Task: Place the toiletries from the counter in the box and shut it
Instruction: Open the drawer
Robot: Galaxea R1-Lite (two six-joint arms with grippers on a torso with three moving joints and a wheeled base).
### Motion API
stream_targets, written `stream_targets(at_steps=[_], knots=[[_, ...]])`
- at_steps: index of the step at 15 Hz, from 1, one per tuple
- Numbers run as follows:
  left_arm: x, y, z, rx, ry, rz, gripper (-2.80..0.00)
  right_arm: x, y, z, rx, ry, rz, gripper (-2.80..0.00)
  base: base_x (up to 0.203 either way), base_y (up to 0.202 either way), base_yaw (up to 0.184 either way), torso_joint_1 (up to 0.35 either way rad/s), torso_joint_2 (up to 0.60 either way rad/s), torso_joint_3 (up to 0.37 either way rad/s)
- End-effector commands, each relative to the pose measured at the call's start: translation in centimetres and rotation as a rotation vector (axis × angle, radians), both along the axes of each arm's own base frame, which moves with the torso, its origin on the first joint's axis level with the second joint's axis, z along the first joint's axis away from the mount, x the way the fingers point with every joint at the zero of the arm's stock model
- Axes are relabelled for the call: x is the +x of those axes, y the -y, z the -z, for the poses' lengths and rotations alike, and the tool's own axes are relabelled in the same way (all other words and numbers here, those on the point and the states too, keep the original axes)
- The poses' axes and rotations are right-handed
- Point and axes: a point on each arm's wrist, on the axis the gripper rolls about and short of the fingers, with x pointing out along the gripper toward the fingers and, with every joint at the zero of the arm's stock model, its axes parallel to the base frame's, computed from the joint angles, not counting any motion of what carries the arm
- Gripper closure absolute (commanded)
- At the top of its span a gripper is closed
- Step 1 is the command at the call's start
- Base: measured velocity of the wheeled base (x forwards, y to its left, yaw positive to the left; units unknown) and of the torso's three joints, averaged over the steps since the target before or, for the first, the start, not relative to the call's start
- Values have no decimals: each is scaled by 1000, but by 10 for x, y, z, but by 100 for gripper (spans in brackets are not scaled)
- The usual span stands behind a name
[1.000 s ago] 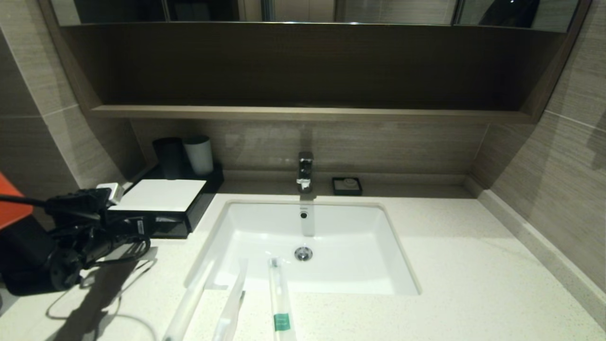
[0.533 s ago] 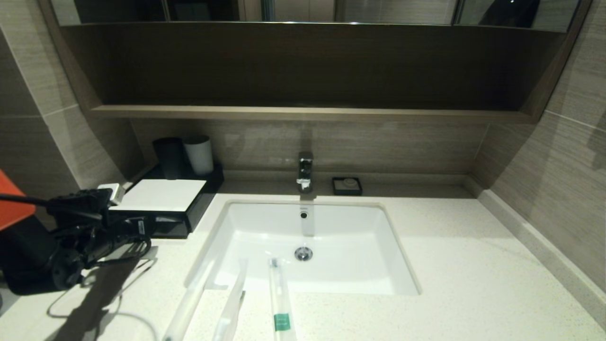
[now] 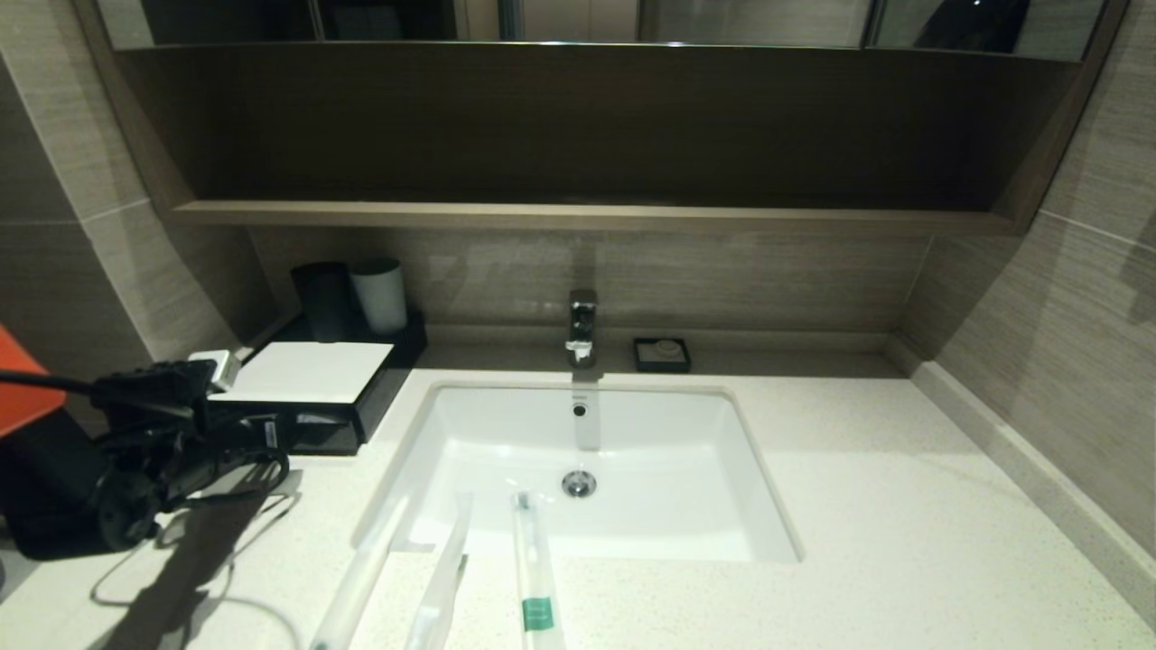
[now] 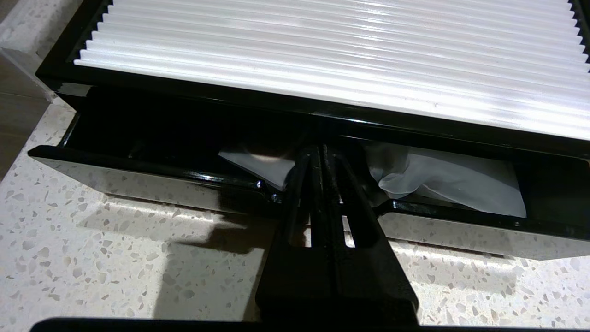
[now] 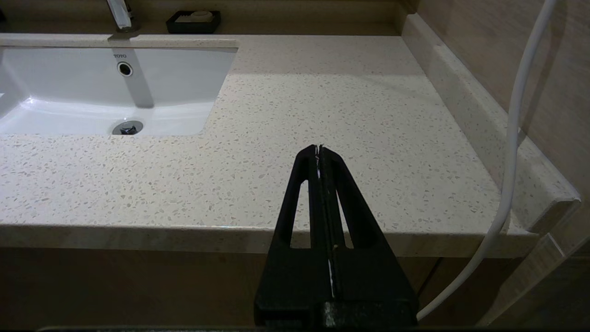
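Three toiletries in translucent wrappers lie on the counter (image 3: 903, 524) at the front, their far ends over the sink rim: a left stick (image 3: 361, 578), a middle stick (image 3: 442, 578) and a right stick (image 3: 535, 560) with a green label band. The black box (image 3: 307, 372) with a white top panel stands at the back left. Its drawer (image 4: 138, 177) is pulled out a little and holds white plastic wrapping (image 4: 451, 180). My left gripper (image 4: 318, 150) is shut, its tips over the middle notch of the drawer front; in the head view it (image 3: 266, 438) sits at the box's front. My right gripper (image 5: 319, 148) is shut and empty, well above counter height at the counter's front right edge.
A black cup (image 3: 323, 298) and a white cup (image 3: 379, 293) stand behind the box. The white sink (image 3: 632, 451) with its faucet (image 3: 582, 325) fills the middle. A small black soap dish (image 3: 662, 354) sits at the back. A white cable (image 5: 511, 138) hangs right of my right gripper.
My left arm has drifted only very slightly at the drawer front. The toiletries and the box have not moved.
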Motion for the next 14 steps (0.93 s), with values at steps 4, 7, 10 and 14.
stream_targets(at_steps=[4, 7, 10, 14], knots=[[0, 0, -3, -8, -45, -4, 0, 0, 0, 0, 0, 1, 0, 0, 0, 0, 0, 0, 0, 0], [-2, 0, -7, -11, -68, -6, 0, 0, 0, 0, 0, 1, 0, 0, 0, 0, 0, 0, 0, 0], [-3, 0, -9, -16, -107, -5, 0, 0, 0, 0, 0, 1, 0, 0, 0, 0, 0, 0, 0, 0], [-6, 1, -11, -16, -146, -1, 0, 0, 0, 0, 0, 1, 0, 0, 0, 0, 0, 0, 0, 0]])
